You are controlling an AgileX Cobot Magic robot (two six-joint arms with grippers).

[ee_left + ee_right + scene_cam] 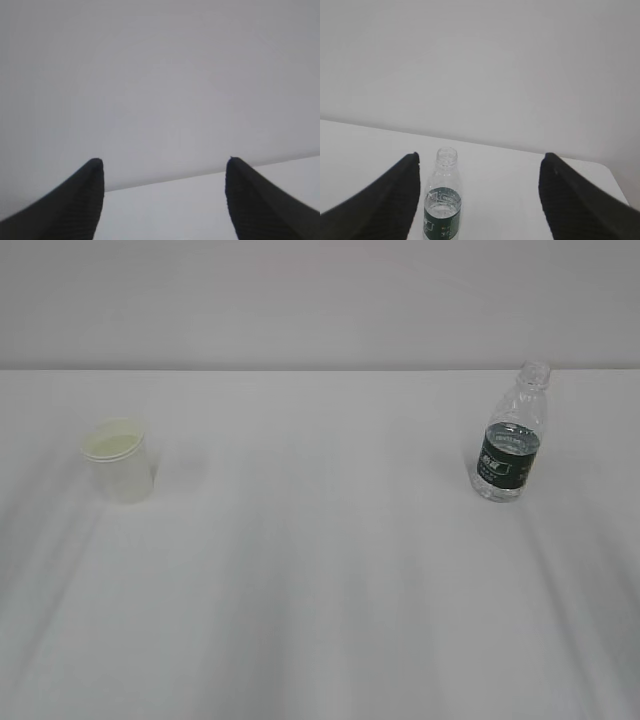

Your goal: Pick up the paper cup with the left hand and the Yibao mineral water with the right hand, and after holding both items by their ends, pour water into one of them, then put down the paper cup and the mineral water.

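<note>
The paper cup stands upright on the white table at about 9 o'clock in the exterior view. The water bottle stands upright at about 3 o'clock, well apart from the cup. Neither arm appears in the exterior view, and neither item is touched.

In the right wrist view, the right claw is seen with its two jaws spread wide and nothing between them. The water bottle lies ahead of this claw, toward 7 o'clock in that view, just beside the left jaw and off the centre line of the gap. Its long axis is vertical. A shift toward that side is judged necessary before the jaws can close around the bottle.

In the left wrist view, the left claw is likewise spread wide and empty. Only the table edge and the wall are visible ahead; the cup is not in that view, so its bearing from this claw cannot be read there.

The cup is white, tapered, with a rolled rim and pale inside. The bottle is clear, ribbed, capless, with a dark green label; water is seen at about label height.
</note>
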